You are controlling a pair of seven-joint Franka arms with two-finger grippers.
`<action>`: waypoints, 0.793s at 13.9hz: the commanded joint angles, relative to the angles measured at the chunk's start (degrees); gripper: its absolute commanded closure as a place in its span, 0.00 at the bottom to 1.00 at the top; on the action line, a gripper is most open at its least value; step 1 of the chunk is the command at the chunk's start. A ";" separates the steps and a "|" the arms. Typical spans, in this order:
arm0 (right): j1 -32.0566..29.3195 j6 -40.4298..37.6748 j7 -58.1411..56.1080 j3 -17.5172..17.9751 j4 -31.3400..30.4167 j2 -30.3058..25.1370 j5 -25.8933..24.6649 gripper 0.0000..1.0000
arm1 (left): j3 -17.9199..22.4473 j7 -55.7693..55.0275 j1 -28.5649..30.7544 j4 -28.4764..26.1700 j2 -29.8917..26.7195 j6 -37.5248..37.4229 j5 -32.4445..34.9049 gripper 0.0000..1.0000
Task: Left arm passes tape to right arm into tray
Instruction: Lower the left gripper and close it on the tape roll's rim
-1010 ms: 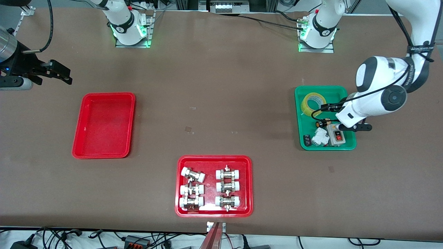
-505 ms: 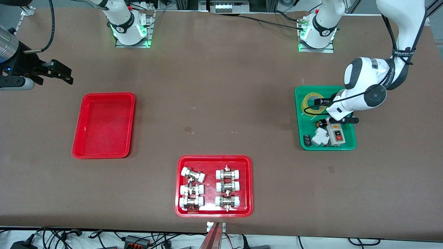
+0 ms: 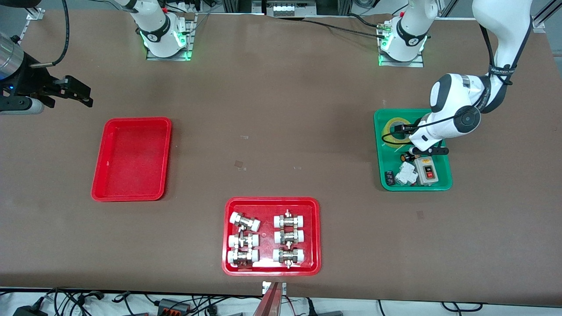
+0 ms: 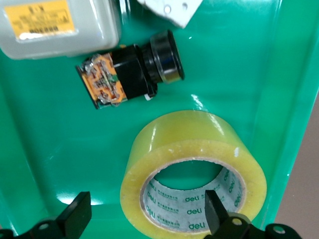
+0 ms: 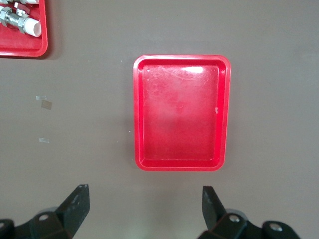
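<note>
Brown bench [image 3: 281,131]: right claw [image 3: 74,93] waits released at the right arm's end, up off the surface with the empty red tray [image 3: 131,159] under its wrist view. At the left arm's end, the tape [image 4: 192,174] lies flat in the green tray [image 3: 443,184], hole up. Left claw [image 4: 149,219] hangs released just above it, one finger [image 4: 215,209] over the core, the other [image 4: 77,214] outside the ring, so straight down should straddle the wall.

Yellowish-tan tape [image 4: 194,172] with white printed core, green tray [image 3: 442,182], glossy red tray [image 3: 131,195], brown table [image 3: 281,109]
</note>
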 commanded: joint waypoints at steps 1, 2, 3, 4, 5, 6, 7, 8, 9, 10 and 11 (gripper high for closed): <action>-0.01 -0.71 -0.03 0.27 0.02 -0.45 0.12 0.00 | -0.35 1.17 0.55 -1.06 -0.86 0.86 0.45 0.02; -0.01 -0.71 -0.03 0.27 0.02 -0.45 0.12 0.00 | -0.35 1.17 0.55 -1.15 -0.86 0.86 0.45 0.11; -0.01 -0.71 -0.03 0.27 0.11 -0.45 0.12 0.00 | -0.26 1.17 0.55 -1.15 -0.86 0.86 0.45 0.19; -0.01 -0.71 -0.03 0.27 0.11 -0.45 0.12 0.00 | -0.26 1.17 0.55 -1.15 -0.86 0.86 0.45 0.30; -0.01 -0.71 -0.03 0.27 0.11 -0.45 0.12 0.00 | -0.26 1.17 0.55 -1.15 -0.86 0.86 0.45 0.42; -0.01 -0.71 -0.03 0.35 0.11 -0.45 0.12 0.00 | -0.26 1.17 0.55 -1.15 -0.86 0.86 0.45 0.46; -0.01 -0.71 -0.03 0.36 0.11 -0.45 0.12 0.00 | -0.26 1.26 0.55 -1.15 -0.86 0.86 0.45 0.49; -0.01 -0.71 -0.03 0.36 0.11 -0.45 0.12 0.00 | -0.26 1.26 0.55 -1.15 -0.94 0.86 0.45 0.53; -0.01 -0.71 -0.03 0.36 0.11 -0.45 0.12 0.00 | -0.35 1.26 0.55 -1.15 -0.94 0.86 0.45 0.62; -0.01 -0.71 -0.03 0.36 0.11 -0.45 0.12 0.00 | -0.35 1.35 0.55 -1.15 -1.20 0.77 0.45 0.72; -0.01 -0.71 -0.03 0.36 0.11 -0.45 0.12 0.00 | -0.35 1.87 0.64 -1.15 -1.38 0.60 0.45 0.82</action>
